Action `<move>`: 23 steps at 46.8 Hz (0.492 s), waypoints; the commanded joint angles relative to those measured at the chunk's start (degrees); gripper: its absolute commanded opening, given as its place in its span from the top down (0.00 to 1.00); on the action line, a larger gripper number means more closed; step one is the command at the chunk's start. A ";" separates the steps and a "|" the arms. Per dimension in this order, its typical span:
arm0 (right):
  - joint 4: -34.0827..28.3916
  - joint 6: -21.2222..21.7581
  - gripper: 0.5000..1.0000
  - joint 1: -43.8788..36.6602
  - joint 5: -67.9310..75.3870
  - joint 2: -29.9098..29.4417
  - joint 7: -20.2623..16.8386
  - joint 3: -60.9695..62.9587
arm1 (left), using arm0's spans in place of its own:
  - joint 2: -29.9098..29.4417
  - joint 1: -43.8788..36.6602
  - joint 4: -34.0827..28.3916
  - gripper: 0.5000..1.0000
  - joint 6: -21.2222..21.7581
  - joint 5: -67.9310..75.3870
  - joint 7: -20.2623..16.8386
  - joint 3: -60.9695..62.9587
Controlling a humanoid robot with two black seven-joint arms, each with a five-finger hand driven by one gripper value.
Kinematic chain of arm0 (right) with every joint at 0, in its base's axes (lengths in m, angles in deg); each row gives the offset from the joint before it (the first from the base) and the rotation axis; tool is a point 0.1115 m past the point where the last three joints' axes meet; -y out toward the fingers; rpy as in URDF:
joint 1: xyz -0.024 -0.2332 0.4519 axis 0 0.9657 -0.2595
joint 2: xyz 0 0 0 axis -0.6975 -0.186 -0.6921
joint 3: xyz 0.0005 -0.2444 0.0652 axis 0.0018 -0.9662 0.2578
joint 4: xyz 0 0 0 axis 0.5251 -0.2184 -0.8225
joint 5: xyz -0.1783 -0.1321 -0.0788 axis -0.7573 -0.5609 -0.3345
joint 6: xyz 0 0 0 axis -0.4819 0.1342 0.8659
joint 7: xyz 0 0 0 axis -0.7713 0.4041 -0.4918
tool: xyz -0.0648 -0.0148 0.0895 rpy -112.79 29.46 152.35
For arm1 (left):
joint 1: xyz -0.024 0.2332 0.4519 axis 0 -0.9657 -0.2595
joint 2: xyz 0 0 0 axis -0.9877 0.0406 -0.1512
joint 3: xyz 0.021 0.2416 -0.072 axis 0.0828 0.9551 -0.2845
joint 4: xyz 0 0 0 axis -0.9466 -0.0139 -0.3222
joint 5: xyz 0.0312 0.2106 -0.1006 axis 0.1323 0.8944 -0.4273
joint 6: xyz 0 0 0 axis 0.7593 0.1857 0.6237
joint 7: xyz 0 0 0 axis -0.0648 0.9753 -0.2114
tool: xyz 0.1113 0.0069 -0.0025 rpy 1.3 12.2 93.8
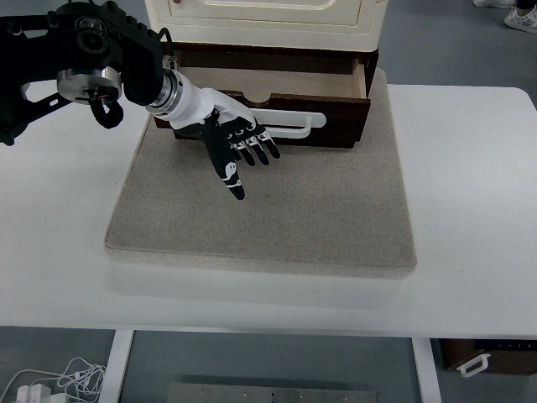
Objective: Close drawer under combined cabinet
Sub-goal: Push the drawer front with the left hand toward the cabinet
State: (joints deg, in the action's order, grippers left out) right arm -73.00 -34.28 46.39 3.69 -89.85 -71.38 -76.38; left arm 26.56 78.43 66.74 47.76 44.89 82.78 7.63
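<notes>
One left hand (233, 143); one drawer (277, 105) (open).

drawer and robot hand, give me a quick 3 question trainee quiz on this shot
1. True or false: the drawer under the cabinet is fully shut.
2. Where are the left robot hand fingers? A) curled round the white handle B) spread open in front of the drawer face C) inside the drawer
3. What does the cabinet stand on?

Key
1. False, it is pulled out.
2. B
3. A grey mat on the white table.
</notes>
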 commanded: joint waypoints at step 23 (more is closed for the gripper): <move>0.00 0.00 0.10 0.00 0.00 0.00 0.00 -0.04 | 1.43 0.10 -3.84 0.01 0.53 2.03 -0.16 -0.59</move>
State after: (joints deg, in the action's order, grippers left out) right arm -73.00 -34.28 46.39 3.69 -89.85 -71.38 -76.42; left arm 27.76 78.42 62.99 48.13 46.88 82.62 7.08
